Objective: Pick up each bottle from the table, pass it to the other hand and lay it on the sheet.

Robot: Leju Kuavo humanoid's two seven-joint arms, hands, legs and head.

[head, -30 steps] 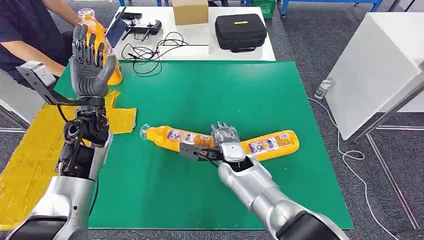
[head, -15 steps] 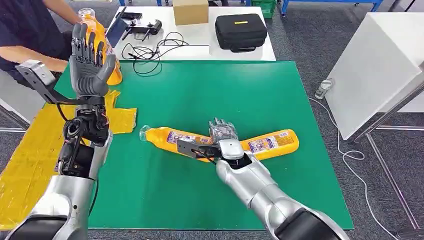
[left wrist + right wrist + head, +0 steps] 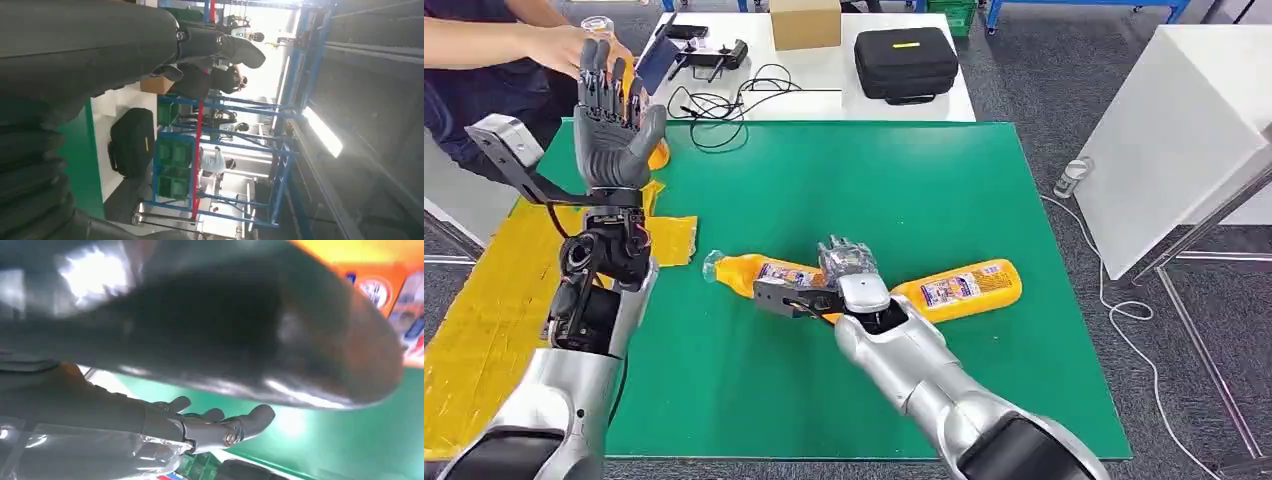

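Two orange bottles lie roughly end to end on the green table point(image 3: 844, 170): one point(image 3: 759, 271) with its clear cap to the left, the other point(image 3: 964, 284) with its base to the right. My right hand point(image 3: 850, 266) rests over the spot where they meet, fingers spread across the left bottle and not closed round it. In the right wrist view my right hand point(image 3: 210, 340) sits close against the orange label point(image 3: 395, 295). My left hand point(image 3: 613, 128) is raised upright and open above the yellow sheet point(image 3: 484, 300). Behind it a person's hand point(image 3: 559, 45) grips a third orange bottle point(image 3: 627, 72).
A white table at the back carries a black case point(image 3: 905, 62), a cardboard box point(image 3: 804, 22), cables point(image 3: 724, 100) and a controller. A white cabinet point(image 3: 1184, 130) stands to the right. The person sits at the far left beside the sheet.
My right hand has slid left along the bottles. A person's hand is still at the bottle behind my left hand, which shifted slightly right.
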